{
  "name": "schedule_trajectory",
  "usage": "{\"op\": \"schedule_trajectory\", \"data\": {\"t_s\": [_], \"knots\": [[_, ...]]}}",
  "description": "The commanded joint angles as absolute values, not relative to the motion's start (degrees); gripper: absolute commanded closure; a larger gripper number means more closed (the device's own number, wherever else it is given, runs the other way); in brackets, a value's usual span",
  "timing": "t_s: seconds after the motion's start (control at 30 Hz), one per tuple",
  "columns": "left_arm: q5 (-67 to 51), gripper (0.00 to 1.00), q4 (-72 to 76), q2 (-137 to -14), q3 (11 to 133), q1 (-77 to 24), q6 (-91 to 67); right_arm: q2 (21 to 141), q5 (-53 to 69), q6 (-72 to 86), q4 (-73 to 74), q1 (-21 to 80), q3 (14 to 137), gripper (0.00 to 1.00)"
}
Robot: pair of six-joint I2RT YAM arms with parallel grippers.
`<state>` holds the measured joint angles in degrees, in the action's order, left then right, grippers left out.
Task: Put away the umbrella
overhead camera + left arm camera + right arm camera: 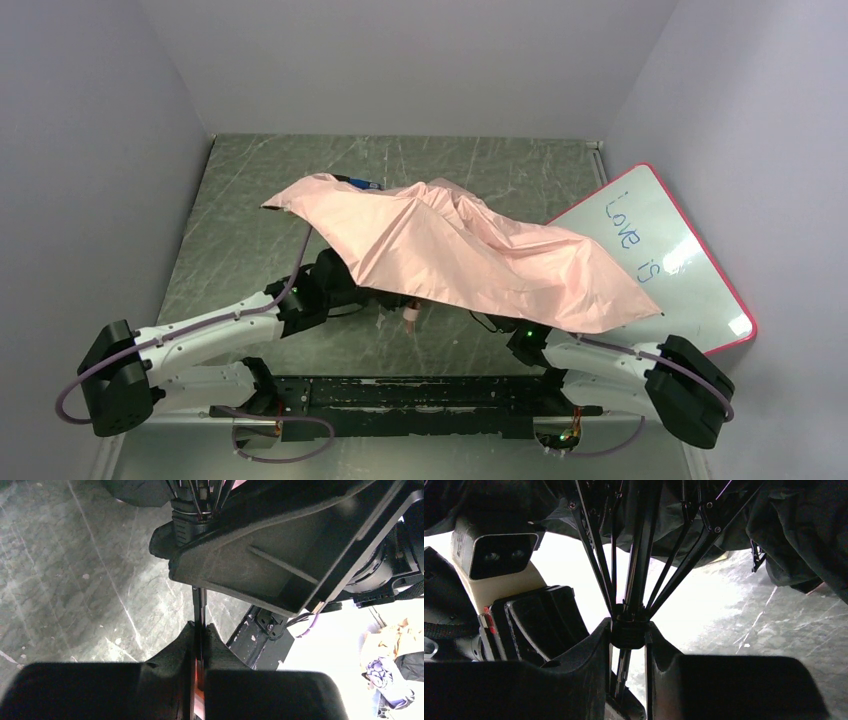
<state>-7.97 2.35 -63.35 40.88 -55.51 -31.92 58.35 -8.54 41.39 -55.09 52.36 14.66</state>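
Top view, centre: the umbrella (470, 250) canopy hides the left gripper (200, 630), the right gripper (628, 630) and the shaft. Right of frame: the canopy covers the whiteboard's (690, 290) left edge, and the writing past "Love is" is unreadable. Left wrist view, lower right: overexposed, clutter unidentifiable. Right wrist view: the canopy underside is too dark for detail.

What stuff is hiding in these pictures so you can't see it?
- Top view: the left tool and right tool are hidden under the umbrella; only wrist views show them.
- Top view: the umbrella covers part of the whiteboard, so any further writing is hidden.
- Left wrist view: the shaft's lower part disappears between the tool's fingers.
- Right wrist view: fabric too dark to show colour.
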Motion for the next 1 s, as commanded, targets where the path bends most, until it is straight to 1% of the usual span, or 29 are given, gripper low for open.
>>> {"op": "schedule_trajectory", "data": {"t_s": [0.0,0.03,0.1,0.2,0.27,0.37,0.53,0.67,0.97], "knots": [[-2.18,0.95,4.36,-62.81,42.98,-54.08,-30.37,55.88,-12.03,39.24,-49.38,52.56,15.58,0.7],[-1.52,0.95,3.75,-62.79,42.98,-53.98,-30.67,55.26,-12.49,39.24,-48.73,52.62,15.74,0.62],[-0.27,0.95,3.1,-62.63,42.98,-53.91,-31.27,53.8,-13.32,39.27,-47.61,52.63,15.53,0.54],[1.89,0.95,1.74,-62.64,43.36,-53.28,-32.7,51.33,-14.11,39.59,-45.31,52.64,14.77,0.47],[2.11,0.95,1.11,-63.29,44.26,-52.5,-32.84,49.45,-14.53,40.12,-43.12,52.6,13.95,0.44],[1.16,0.95,-0.68,-65.36,47.3,-50.94,-31.4,45.3,-15.37,41.03,-38.91,52.59,12.41,0.42],[-0.74,0.95,-8.55,-68.44,55.58,-49.0,-25.14,38.02,-16.72,38.28,-27.55,52.65,12.01,0.42],[-0.11,0.95,-15.17,-69.47,61.89,-47.67,-21.73,35.64,-12.64,32.14,-17.23,52.63,14.52,0.41],[-0.09,0.95,-18.8,-70.24,65.49,-44.84,-23.17,25.98,-6.9,30.5,-0.51,52.73,14.96,0.4]]}}
